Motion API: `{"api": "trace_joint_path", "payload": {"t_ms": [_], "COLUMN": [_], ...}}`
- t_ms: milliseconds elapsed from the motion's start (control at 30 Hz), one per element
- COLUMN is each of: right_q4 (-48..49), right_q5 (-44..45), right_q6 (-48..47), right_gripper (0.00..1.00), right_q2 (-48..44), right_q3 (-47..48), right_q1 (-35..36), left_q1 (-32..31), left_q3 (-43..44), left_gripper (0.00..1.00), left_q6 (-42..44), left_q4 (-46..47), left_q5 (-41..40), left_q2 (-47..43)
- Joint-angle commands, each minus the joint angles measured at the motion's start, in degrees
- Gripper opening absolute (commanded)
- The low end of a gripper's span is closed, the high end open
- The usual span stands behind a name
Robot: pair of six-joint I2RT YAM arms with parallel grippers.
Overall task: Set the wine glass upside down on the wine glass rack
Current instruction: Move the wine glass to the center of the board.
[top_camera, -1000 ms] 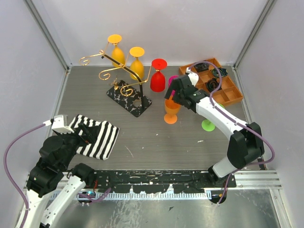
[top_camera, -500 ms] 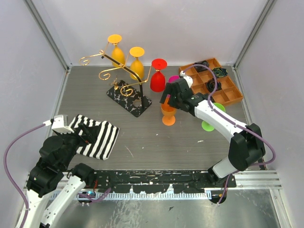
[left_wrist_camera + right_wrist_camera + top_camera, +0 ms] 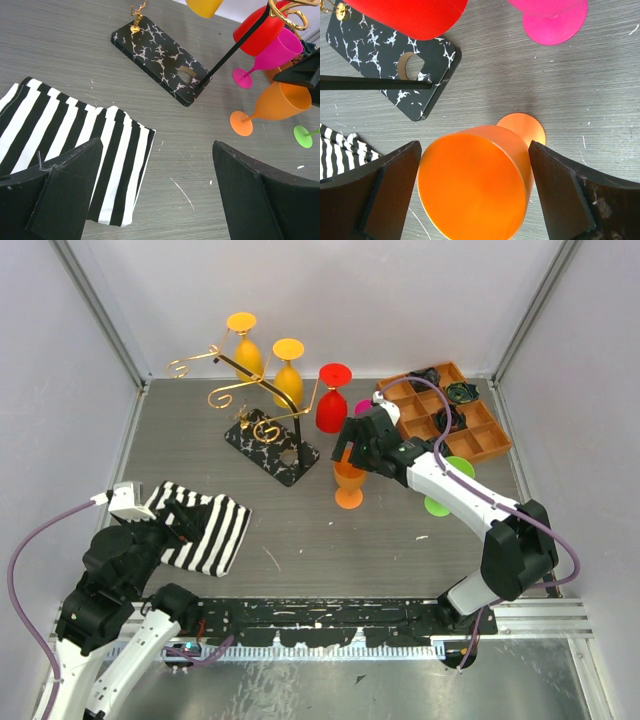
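Observation:
An orange wine glass [image 3: 349,480] stands between my right gripper's [image 3: 351,462] fingers, which are shut on its bowl [image 3: 475,190]. It is upright, with its foot [image 3: 241,123] at or just above the table. The wine glass rack [image 3: 270,390] is a gold scroll stand on a black-and-white marbled base [image 3: 272,448], just left of the glass. Two yellow glasses [image 3: 288,365] and a red one [image 3: 333,398] hang upside down on it. My left gripper [image 3: 157,145] is open and empty at the near left, by a striped cloth.
A pink glass [image 3: 362,408] stands behind the right gripper. A green glass [image 3: 445,490] lies under the right arm. An orange compartment tray [image 3: 470,425] sits at the back right. A black-and-white striped cloth [image 3: 205,525] lies at the front left.
My right gripper has moved left and a little nearer with the orange glass, toward the rack's base. The left arm has not moved.

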Motion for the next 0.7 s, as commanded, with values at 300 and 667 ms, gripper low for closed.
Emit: {"api": "trace_joint_path", "payload": {"t_ms": [300,667], "right_q4": [2.7,13.4], "right_q5": [4.6,-4.1], "right_q6": [-9.0,-18.8], "right_gripper": [0.99,1.0], "right_q2": [-7.5,-23.4], "right_q3": [1.1,-14.8], "right_q1": [0.1,1.3], "left_q1": [0.2,0.1], "left_q3": [-0.8,-0.9], "left_gripper": [0.98,0.98], "left_q6": [-0.2,-0.3], "left_q4": [2.2,2.3], "left_q5": [0.2,0.7], "left_q2": [0.2,0.2]}}
